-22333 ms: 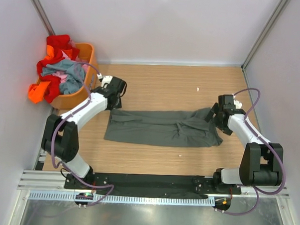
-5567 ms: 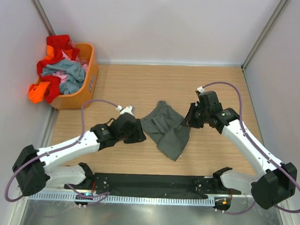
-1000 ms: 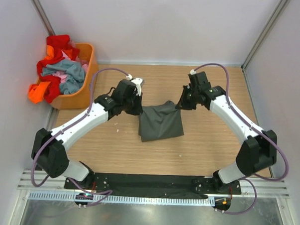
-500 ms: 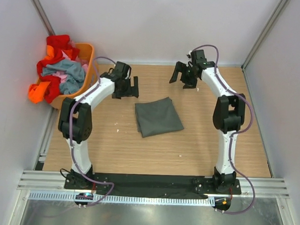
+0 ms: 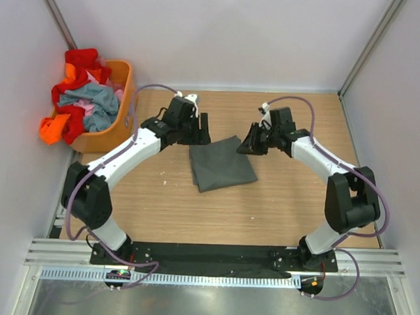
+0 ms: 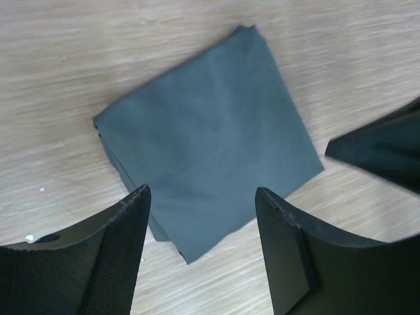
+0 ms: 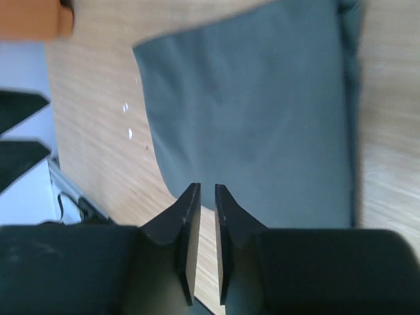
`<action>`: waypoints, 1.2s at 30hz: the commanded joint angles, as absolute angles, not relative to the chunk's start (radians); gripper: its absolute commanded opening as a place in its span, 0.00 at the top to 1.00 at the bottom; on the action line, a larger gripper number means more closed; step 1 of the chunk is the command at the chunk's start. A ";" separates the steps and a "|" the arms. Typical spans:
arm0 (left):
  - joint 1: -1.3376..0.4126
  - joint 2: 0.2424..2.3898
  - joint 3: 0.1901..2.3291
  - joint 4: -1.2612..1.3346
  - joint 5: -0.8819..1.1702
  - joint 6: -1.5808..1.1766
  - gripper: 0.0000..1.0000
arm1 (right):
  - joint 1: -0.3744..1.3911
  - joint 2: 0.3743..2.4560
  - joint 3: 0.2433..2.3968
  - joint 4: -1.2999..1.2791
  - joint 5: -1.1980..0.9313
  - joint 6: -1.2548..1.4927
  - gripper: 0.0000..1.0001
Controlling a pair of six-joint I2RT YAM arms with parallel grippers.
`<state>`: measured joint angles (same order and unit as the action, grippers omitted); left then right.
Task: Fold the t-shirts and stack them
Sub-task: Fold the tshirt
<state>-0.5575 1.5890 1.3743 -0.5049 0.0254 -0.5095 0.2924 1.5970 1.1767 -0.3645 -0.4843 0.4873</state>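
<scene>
A dark grey t-shirt lies folded into a small square in the middle of the wooden table, and no gripper touches it. My left gripper hovers over its far left corner; in the left wrist view its jaws stand open and empty above the shirt. Off the shirt's far right corner is my right gripper, whose fingers are closed to a thin slit with nothing between them. More t-shirts, red, blue-grey, pink and orange, are heaped in the basket.
The orange plastic basket stands at the table's far left corner, close behind the left arm. White walls close in the left, far and right sides. A black rail with both arm bases runs along the near edge.
Both grippers let go of the folded shirt's far corners, swung out toward the back wall, and have come back in beside it. The right jaws have closed; the left have narrowed a little.
</scene>
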 commanded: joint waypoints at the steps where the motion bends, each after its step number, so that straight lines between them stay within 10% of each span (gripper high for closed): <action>1: -0.541 1.672 1.344 -0.407 0.080 -0.558 0.35 | 0.340 1.635 1.092 -0.175 -0.614 0.561 0.82; 30: -0.491 1.988 1.416 -0.385 0.038 -0.471 0.38 | 0.526 1.977 0.893 0.278 -0.752 0.675 0.87; 32: -0.491 1.988 1.445 -0.403 0.037 -0.462 0.37 | 0.526 1.947 0.907 0.264 -0.765 0.676 0.80; 36: -0.492 1.928 1.517 -0.485 0.006 -0.448 0.10 | 0.528 1.807 1.024 0.085 -0.763 0.620 0.26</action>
<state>-0.4961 1.9869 1.4368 -0.4553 0.0376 -0.4767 0.5262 1.9144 0.9348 0.2237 -0.8108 0.6876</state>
